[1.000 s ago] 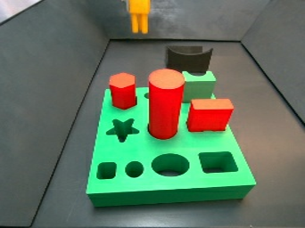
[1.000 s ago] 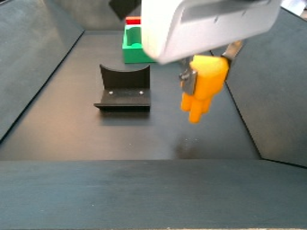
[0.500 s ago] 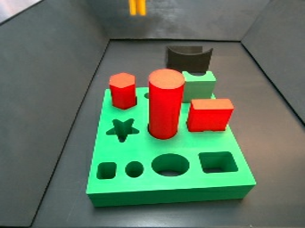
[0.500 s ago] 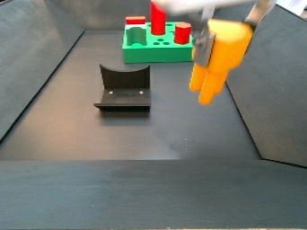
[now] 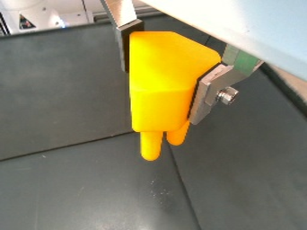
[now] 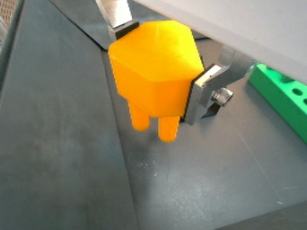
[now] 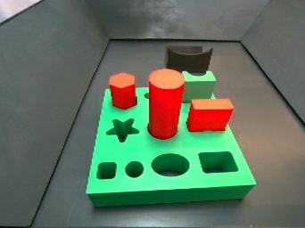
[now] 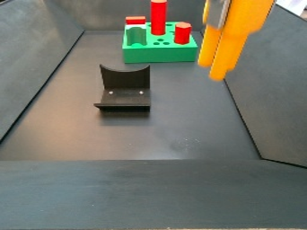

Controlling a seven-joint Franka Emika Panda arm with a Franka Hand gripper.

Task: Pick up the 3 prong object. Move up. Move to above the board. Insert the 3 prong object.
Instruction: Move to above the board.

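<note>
The gripper [image 5: 168, 76] is getting cropped by the frame edge in both wrist views, so only its silver fingers [image 6: 206, 92] and part of its pale housing are showing. The 3 prong object [image 8: 228, 36] is running off the top edge in a side view, hiding whatever's holding it there.

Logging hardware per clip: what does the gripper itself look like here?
In both wrist views the gripper has flat silver metal fingers; one carries a small bolt on its side. A pale grey-white housing sits behind them. No cables or markings show. In a side view only a thin grey sliver appears.
</note>
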